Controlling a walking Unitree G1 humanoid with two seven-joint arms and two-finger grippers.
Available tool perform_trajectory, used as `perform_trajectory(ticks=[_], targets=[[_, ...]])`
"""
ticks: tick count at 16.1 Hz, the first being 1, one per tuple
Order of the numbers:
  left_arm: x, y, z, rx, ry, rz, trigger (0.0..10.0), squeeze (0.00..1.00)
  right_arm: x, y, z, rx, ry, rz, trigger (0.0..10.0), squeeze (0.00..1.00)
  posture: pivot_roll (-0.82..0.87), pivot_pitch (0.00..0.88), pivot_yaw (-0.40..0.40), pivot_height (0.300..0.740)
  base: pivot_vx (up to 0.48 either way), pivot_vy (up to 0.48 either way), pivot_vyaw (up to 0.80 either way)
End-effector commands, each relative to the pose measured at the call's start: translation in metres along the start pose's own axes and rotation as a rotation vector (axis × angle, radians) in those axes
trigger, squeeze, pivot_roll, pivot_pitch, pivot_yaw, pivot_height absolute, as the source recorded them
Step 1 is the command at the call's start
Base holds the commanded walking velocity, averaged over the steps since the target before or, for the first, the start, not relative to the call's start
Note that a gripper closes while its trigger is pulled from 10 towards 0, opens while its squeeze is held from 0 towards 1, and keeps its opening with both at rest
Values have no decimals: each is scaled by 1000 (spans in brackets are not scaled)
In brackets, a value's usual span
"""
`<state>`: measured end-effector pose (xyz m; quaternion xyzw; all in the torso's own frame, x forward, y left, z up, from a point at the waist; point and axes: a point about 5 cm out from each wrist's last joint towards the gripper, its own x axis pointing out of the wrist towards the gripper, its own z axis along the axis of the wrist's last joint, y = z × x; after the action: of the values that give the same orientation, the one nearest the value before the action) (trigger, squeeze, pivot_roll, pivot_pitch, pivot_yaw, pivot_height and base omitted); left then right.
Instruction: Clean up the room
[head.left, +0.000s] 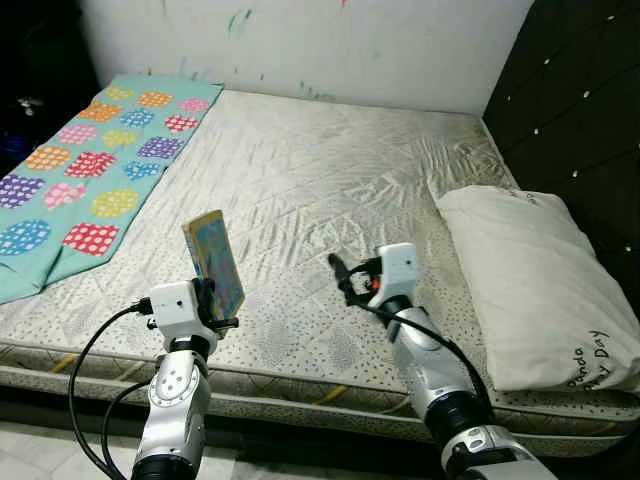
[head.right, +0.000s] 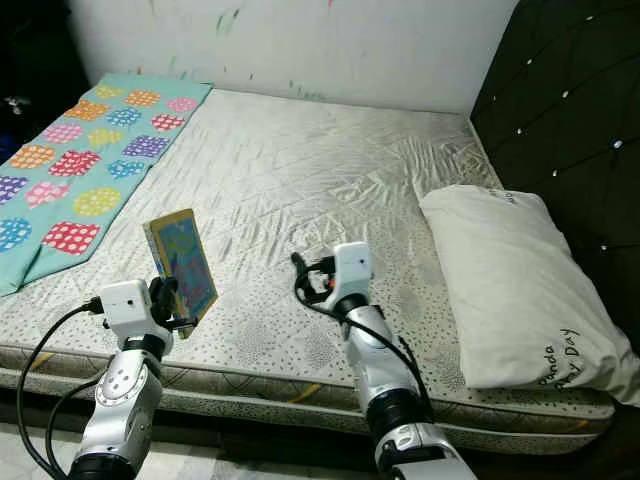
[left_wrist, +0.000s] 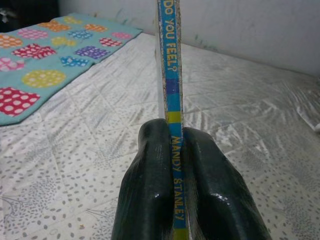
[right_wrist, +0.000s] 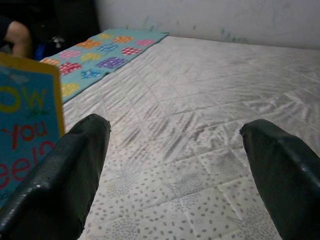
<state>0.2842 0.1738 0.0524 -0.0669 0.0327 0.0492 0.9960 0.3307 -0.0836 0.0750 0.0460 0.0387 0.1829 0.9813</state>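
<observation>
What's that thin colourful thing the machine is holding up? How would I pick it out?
Start at the big bed with its pale quilted mattress, and look to its near edge. There the left gripper pinches a thin picture book upright above the mattress. Its blue spine reads "Do you feel?", and unlike the dotted teal blanket and white pillow, it is stiff and held aloft.

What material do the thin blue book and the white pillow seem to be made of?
The thin blue book, shut in the left claw: likely stiff cardboard, as it stands unbent with a worn spine edge. The white pillow: soft matte fabric, with wrinkles and printed letters.
</observation>
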Motion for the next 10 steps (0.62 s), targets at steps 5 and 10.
perform_trajectory(ticks=[5, 10], targets=[[3, -3, 6, 5, -28, -23, 10000, 0, 0, -3, 1, -6, -4, -9, 10000, 0, 26, 0, -59, 740, 0, 0, 0], [3, -3, 6, 5, -28, -23, 10000, 0, 0, -3, 1, -6, -4, -9, 10000, 0, 26, 0, -59, 740, 0, 0, 0]])
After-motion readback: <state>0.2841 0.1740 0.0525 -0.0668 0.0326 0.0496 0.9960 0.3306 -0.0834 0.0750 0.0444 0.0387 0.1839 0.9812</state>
